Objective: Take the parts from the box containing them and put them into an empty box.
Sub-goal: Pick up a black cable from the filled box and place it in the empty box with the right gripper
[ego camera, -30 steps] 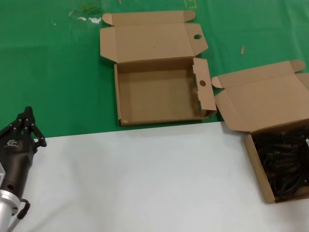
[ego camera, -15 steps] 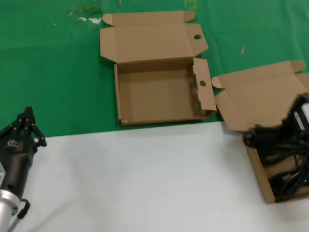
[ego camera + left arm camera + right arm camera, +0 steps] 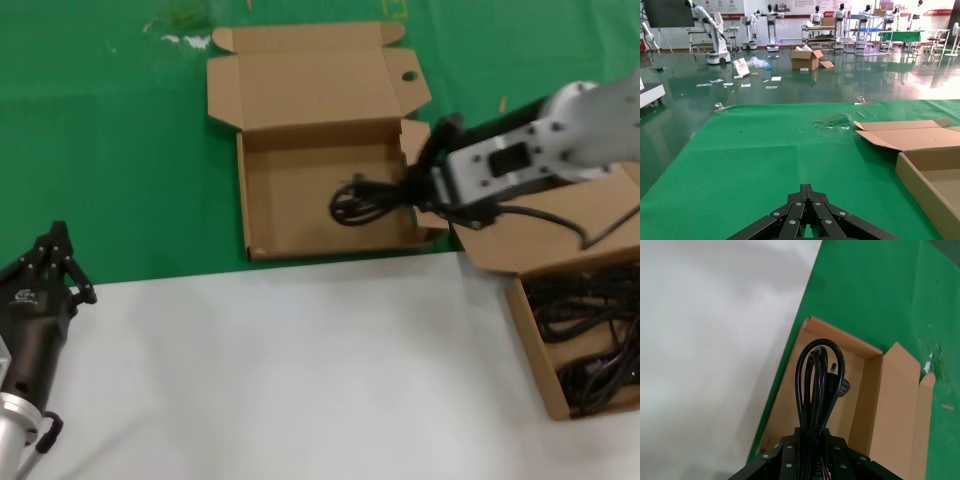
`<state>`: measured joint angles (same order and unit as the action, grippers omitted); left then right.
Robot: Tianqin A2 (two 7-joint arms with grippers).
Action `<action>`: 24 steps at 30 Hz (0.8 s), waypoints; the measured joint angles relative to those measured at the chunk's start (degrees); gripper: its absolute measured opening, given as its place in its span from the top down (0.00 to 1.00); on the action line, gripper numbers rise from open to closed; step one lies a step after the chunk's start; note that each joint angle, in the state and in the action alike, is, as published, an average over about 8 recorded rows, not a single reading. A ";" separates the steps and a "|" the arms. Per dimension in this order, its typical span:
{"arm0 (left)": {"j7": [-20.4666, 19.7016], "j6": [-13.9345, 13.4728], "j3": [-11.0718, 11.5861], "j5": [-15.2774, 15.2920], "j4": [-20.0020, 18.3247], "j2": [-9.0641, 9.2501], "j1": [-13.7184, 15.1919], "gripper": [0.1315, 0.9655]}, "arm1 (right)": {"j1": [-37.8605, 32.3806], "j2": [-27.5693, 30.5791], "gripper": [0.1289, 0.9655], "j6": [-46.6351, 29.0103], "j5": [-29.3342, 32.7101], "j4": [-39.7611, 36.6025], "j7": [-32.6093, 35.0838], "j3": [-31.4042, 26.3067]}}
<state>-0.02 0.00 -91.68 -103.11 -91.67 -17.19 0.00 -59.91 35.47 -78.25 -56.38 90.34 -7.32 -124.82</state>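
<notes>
While the left gripper (image 3: 60, 262) is parked low at the robot's left, over the border between the white table surface (image 3: 300, 370) and the green mat (image 3: 110, 150), its black fingers are seen drawn together to a point in both the head view and the left wrist view (image 3: 807, 192), with nothing held. The right gripper (image 3: 420, 185) is reached out over the right side wall of the shallow brown cardboard box with round holes punched in its lid tab and side flap (image 3: 300, 215), and its fingers are clamped on a looped black power cord with a plug end (image 3: 362, 200). The cord's loops are held out ahead of the fingertips, above the floor of that box near its right side; whether the loops touch the floor cannot be told. In the right wrist view the cord (image 3: 817, 385) is seen projecting from between the closed fingers, with the plug end lying against the loop, and the open holed box (image 3: 875, 390) is seen beneath it. The holed box's hinged lid is folded back flat on the mat. To the robot's right stands the second brown cardboard mailer box, without punched holes (image 3: 530, 215), lid open, its tray resting on the white surface. More black bundled cables (image 3: 590, 340) are lying inside that tray in a loose tangle.
</notes>
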 joint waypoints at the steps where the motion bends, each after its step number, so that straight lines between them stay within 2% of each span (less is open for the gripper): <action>1: 0.00 0.00 0.00 0.00 0.00 0.00 0.00 0.99 | 0.03 -1.15 0.90 1.25 0.54 -1.41 0.54 -0.45; 16: 0.00 0.00 0.00 0.00 0.00 0.00 0.00 0.99 | -2.35 -15.40 0.90 18.65 2.61 -27.43 10.51 -3.36; 24: 0.00 0.00 0.00 0.00 0.00 0.00 0.00 0.99 | -3.43 -18.12 0.87 22.28 2.16 -33.03 13.18 -3.91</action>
<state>-0.02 0.00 -91.68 -103.11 -91.67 -17.19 0.00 -63.33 17.35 -55.96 -54.22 57.31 5.86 -128.73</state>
